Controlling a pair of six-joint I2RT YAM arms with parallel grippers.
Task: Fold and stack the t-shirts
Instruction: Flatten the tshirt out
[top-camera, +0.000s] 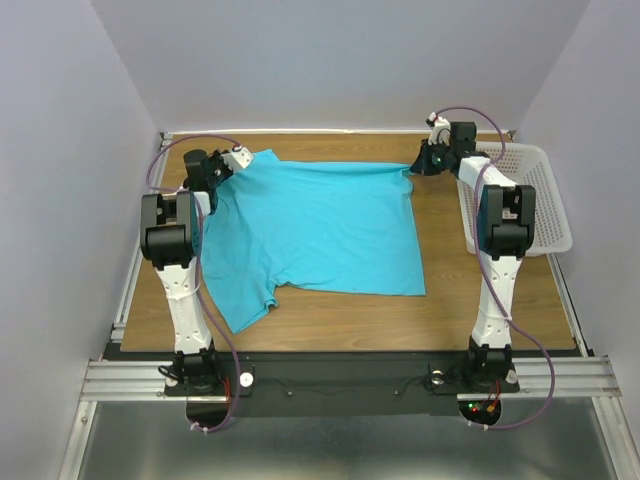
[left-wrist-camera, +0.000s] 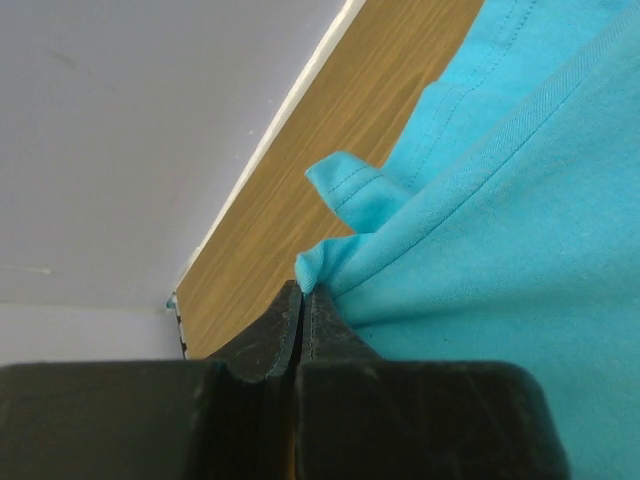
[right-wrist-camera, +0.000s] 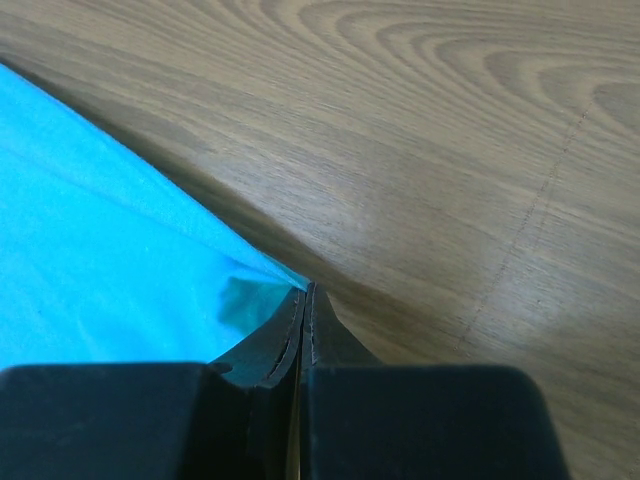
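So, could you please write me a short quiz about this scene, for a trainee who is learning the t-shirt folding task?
1. On which side of the table does the white mesh basket stand?
2. True or false: the t-shirt is already folded into a small stack.
3. The left gripper and the right gripper are: A) both open above the cloth; B) each shut on the t-shirt's far edge; C) both resting in the basket.
Key: 1. the far right side; 2. false, it lies spread out; 3. B.
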